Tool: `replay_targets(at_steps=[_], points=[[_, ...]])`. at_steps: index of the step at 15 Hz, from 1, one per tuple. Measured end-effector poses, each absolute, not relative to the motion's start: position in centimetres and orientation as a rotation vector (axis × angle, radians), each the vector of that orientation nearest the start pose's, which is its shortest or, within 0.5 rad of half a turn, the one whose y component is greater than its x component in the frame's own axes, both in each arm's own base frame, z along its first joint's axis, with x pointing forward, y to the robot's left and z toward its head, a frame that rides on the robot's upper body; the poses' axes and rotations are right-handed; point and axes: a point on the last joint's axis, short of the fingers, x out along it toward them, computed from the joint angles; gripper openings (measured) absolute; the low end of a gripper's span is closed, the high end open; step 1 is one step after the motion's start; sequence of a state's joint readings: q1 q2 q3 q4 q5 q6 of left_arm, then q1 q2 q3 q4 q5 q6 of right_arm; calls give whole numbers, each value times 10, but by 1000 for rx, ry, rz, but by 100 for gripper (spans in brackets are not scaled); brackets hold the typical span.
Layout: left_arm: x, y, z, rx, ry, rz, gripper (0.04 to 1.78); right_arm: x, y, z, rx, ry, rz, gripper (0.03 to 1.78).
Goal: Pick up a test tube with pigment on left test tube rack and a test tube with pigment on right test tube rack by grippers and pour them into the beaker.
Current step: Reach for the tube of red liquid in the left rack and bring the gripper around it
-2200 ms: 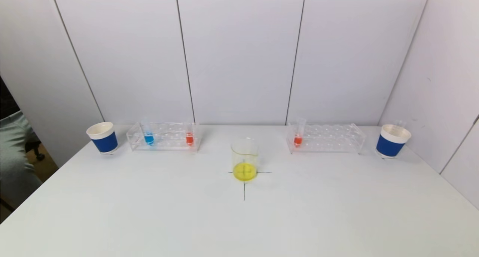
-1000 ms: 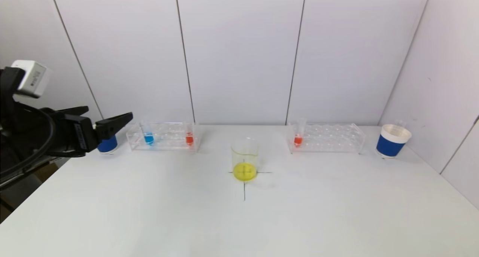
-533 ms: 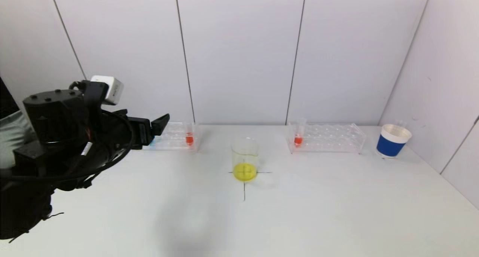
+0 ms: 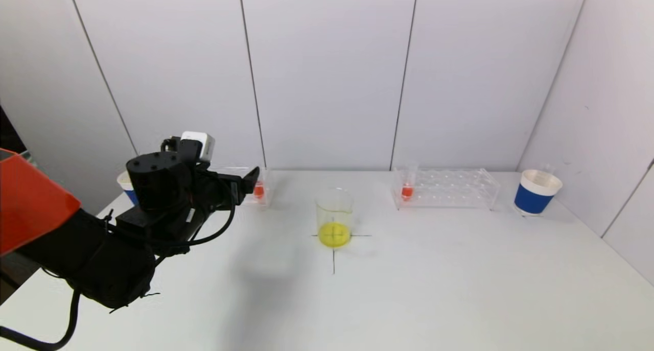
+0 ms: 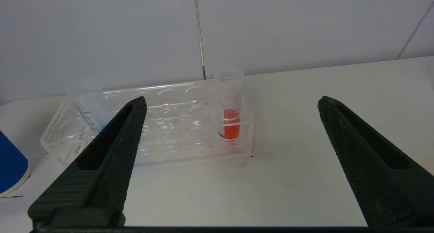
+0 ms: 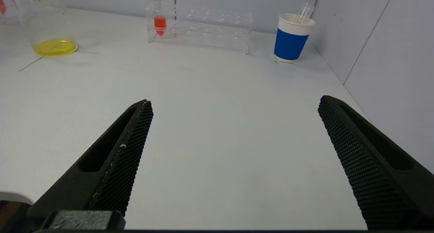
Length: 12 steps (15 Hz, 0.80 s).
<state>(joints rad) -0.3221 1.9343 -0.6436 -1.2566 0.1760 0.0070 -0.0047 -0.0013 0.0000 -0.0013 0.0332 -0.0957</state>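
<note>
1. nearest the robot's body, the right gripper [image 6: 234,104] hangs well above the bare near part of the white table [image 4: 434,289], out of the head view. its black textured fingers [image 6: 118,158] stand wide apart with nothing between them. it points toward the far right corner, so it looks staged for the right rack rather than at work.

2. mid-table, the clear glass beaker with yellow liquid [image 4: 334,218] stands on a black cross mark. that central spot puts it between both racks, a pouring target either arm can likely reach.

3. the left gripper [image 5: 230,102] is the one at work. it is level above the table just short of the left clear acrylic test tube rack [image 5: 159,124], jaws spread wide and empty. the clear test tube with red pigment [image 5: 230,107] stands upright in the rack's end hole nearest the beaker and lies between the two fingertips' lines, though apart from them. the wide spread leaves room to straddle the tube before closing.

4. a second, bluish tube [image 5: 90,107] leans at the rack's other end, partly hidden by a finger.

5. farther right, the right clear acrylic test tube rack [image 4: 449,187] holds one red-pigment test tube [image 4: 407,185] upright at its beaker end, untouched.

6. a blue and white paper cup [image 4: 536,191] stands beyond that rack, with another cup [image 4: 125,185] half hidden behind the left arm.
</note>
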Motion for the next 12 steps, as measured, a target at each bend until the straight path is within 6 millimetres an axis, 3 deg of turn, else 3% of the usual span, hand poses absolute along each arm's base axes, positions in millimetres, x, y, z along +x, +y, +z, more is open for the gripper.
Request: replay_targets(at_steps=[6,12], points=[[341,-110,102,21,64,-143,176,-23,1,76,-96,-4,28,177],[359,-114,88,20,64,-103,176,-23,1,76,-96,-4,28,177]])
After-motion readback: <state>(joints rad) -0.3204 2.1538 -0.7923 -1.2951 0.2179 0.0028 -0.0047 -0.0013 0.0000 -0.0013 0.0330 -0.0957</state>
